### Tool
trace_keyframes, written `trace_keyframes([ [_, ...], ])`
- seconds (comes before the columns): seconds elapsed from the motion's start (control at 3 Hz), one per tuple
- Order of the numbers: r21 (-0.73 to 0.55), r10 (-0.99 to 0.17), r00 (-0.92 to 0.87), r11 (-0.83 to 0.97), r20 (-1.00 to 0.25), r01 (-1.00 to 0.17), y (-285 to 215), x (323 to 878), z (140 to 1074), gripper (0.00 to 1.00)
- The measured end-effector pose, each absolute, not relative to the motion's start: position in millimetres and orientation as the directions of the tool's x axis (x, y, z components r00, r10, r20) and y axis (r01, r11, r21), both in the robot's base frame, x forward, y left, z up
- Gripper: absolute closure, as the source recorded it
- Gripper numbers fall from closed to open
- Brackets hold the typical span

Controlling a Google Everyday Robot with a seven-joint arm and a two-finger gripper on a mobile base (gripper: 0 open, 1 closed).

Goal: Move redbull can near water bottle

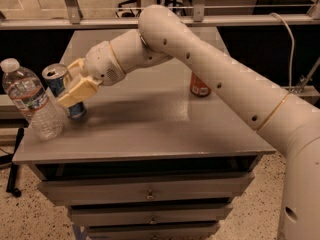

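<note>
We see a grey table with drawers below its top, standing on a speckled floor; a metal rail runs along behind it. Reference landmark for all positions: the water bottle, which stands at the table's front-left corner, white cap up.

1. Gripper – located just right of the water bottle, at about the height of its label. Its two tan fingers are clamped on the redbull can, one on each side of the can body, with no gap visible between pad and can.
2. Redbull can – held just beside the water bottle, on its right. The can is tilted, with its silver top leaning toward the bottle's shoulder and its blue base farther out. We cannot tell whether can and bottle touch, nor whether the base rests on the tabletop or sits slightly above it.
3. Wrist and arm – the white arm reaches in from the right of the bottle, passing over the tabletop to the gripper.
4. Orange-red soda can – upright on the table well to the right of the water bottle, partly hidden behind the arm.
5. Cable – a pale cable hangs beyond the table's far-right side, farthest from the bottle.
</note>
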State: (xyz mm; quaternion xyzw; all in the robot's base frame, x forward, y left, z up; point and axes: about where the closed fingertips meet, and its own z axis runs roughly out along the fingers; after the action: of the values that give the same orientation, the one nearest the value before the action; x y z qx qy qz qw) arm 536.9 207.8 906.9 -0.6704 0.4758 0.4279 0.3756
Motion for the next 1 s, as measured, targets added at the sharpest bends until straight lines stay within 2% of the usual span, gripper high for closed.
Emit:
trace_keyframes([
  [0.33, -0.085, -0.32, 0.182, -0.295, -0.93, -0.952, 211.7, 532.6, 900.6, 0.85],
  [1.0, -0.096, -0.308, 0.198, -0.317, -0.931, -0.943, 217.7, 526.3, 894.1, 0.38],
])
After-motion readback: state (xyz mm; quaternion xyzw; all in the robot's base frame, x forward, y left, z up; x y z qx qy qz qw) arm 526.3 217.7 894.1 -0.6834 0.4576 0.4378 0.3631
